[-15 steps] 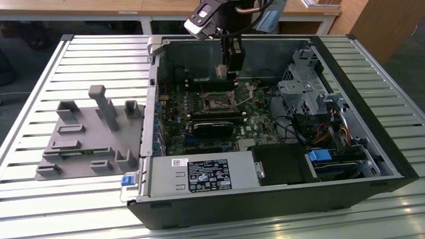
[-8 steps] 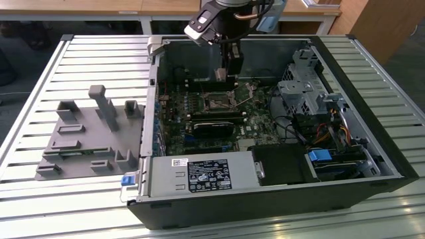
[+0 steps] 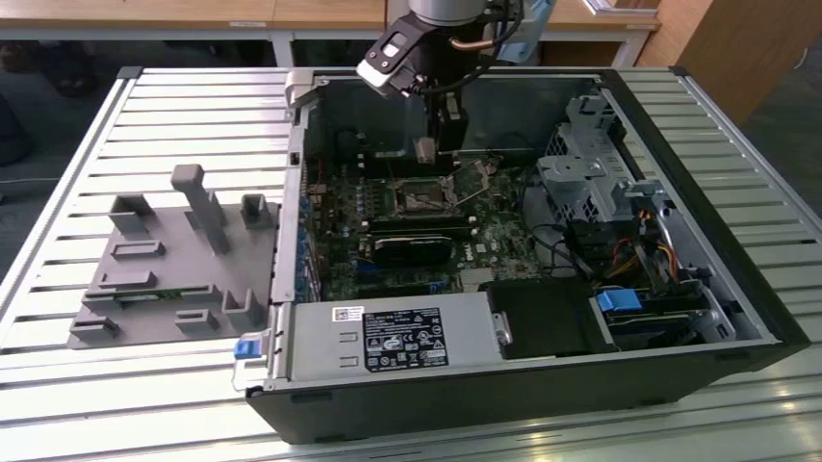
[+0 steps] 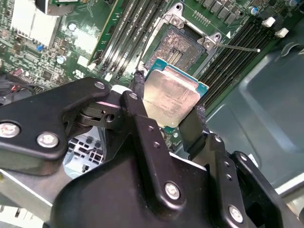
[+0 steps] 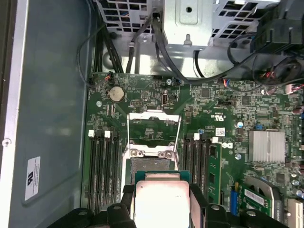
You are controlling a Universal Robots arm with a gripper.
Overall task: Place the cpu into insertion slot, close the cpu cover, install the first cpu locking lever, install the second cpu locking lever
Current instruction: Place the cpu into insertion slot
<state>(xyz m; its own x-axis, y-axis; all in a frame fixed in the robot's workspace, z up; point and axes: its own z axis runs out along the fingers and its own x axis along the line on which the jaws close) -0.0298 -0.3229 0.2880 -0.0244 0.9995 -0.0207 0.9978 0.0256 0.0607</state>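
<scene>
Cpu (image 4: 168,95), a flat square chip with a pale silver top, is gripped at opposite edges by closed black jaws and is held near the uncovered dark square insertion slot (image 3: 422,195), mid-frame in the exterior view.

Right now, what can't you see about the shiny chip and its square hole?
The cpu underside: turned away in both wrist views.
The cpu's two gripped edges: covered by the fingers of the claw, second wrist view.
Part of the insertion slot: hidden behind the cpu, both wrist views.
One end of the cpu: cut off by the picture's edge, first wrist view.
The cpu in the exterior view: too small to make out.
</scene>
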